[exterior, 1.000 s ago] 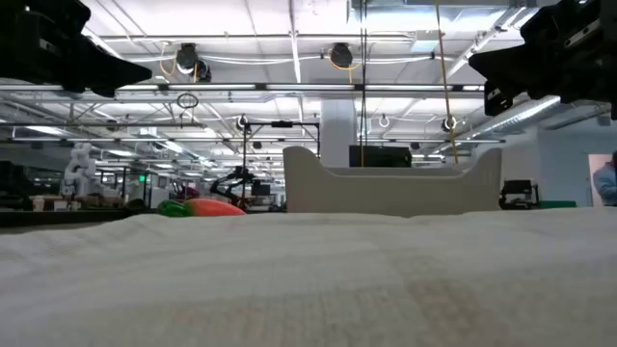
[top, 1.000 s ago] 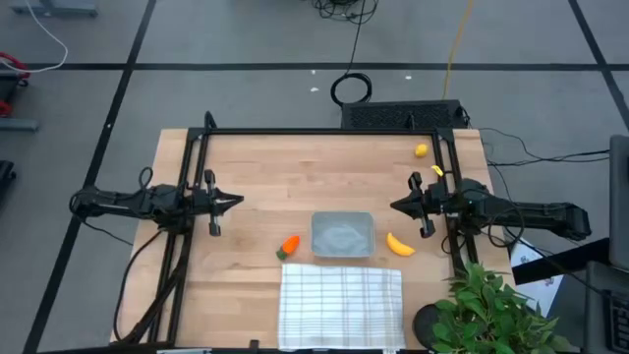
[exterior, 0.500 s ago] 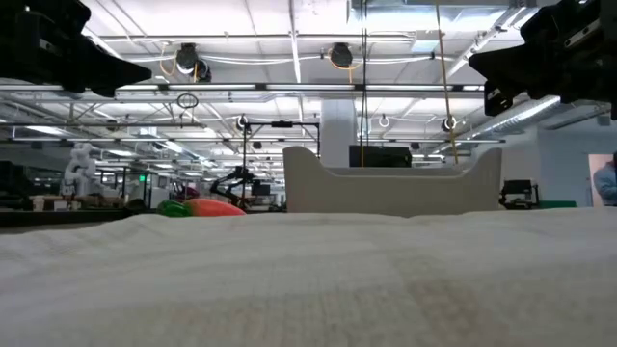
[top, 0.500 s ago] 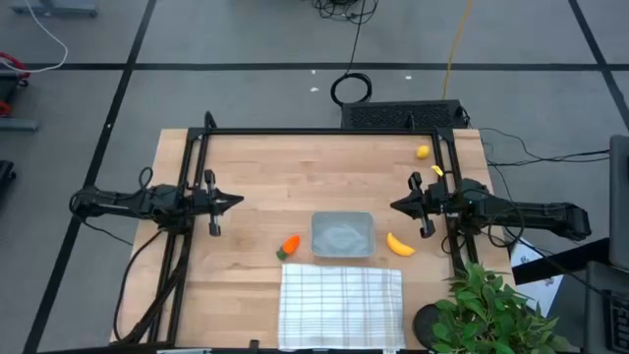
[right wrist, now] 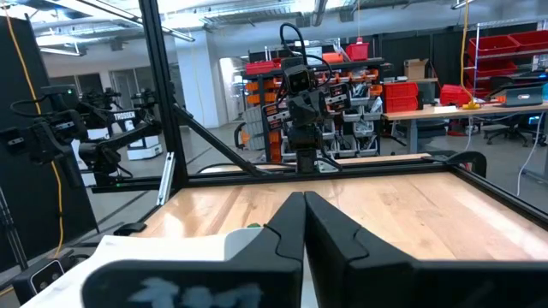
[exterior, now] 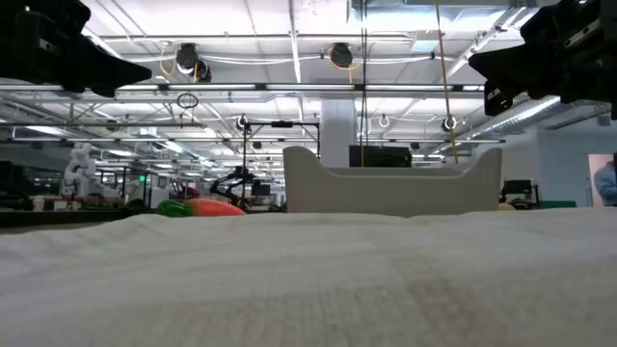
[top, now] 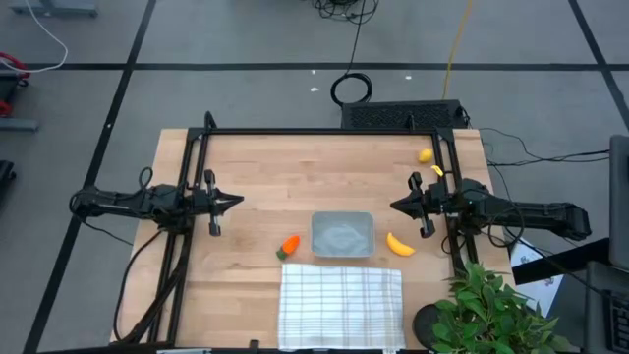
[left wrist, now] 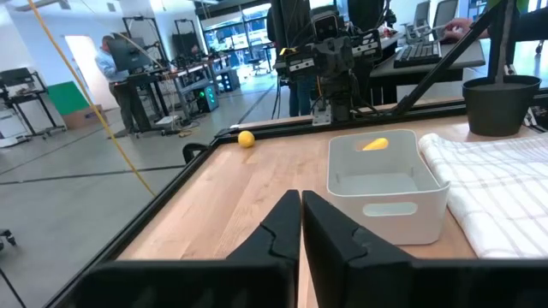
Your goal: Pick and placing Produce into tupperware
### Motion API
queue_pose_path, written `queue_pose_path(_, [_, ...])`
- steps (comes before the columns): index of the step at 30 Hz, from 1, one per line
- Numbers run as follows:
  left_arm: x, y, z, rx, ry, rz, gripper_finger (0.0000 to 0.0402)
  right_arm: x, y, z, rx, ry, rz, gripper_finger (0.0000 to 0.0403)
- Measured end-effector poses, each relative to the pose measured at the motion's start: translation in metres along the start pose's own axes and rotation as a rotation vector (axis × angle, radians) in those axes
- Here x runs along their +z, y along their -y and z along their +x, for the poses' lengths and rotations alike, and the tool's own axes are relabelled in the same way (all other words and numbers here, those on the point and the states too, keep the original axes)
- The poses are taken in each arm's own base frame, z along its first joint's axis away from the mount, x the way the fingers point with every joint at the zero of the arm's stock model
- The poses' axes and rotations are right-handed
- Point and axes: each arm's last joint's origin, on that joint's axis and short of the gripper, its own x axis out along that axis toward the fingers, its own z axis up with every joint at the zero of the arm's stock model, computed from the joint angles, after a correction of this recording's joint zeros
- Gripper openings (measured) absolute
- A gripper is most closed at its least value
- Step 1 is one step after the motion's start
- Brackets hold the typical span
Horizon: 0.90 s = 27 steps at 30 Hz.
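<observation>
High view: tupperware (top: 342, 235) empty, 3 produce pieces outside: carrot (top: 288, 246), banana (top: 399, 244), fruit (top: 424, 154) near tabletop's far right corner. Left gripper (top: 236, 201), right gripper (top: 394, 206): fingers together, nothing held.

Left arm (top: 138, 202): matte black throughout, slim segmented links with bulkier rounded joints, a thin black cable looping off the housing near the wrist. Right arm (top: 511, 211): same black build, thicker rounded casing at the base end, small yellow tag or marking near its wrist. Left gripper (left wrist: 300, 224): two dark fingers, flat-sided and angular, tapering to narrow tips with a thin slit between them. Right gripper (right wrist: 303, 222): identical pair of black tapering fingers, faceted edges, faint sheen on the upper faces. No screws or lettering legible.
</observation>
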Motion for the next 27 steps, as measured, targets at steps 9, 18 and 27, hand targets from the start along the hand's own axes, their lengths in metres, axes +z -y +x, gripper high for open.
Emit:
queue_pose_path(9, [0.0000, 0.0000, 0.0000, 0.000, 0.000, 0.000, 0.0009, 0.0000, 0.0000, 0.0000, 0.000, 0.000, 0.000, 0.0000])
queue_pose_path(18, [0.0000, 0.0000, 0.0000, 0.000, 0.000, 0.000, 0.0027, 0.0000, -0.0001, 0.0000, 0.001, 0.000, 0.000, 0.0000])
queue_pose_path(27, [0.0000, 0.0000, 0.0000, 0.000, 0.000, 0.000, 0.0007, 0.0000, 0.0000, 0.0000, 0.000, 0.000, 0.000, 0.0000])
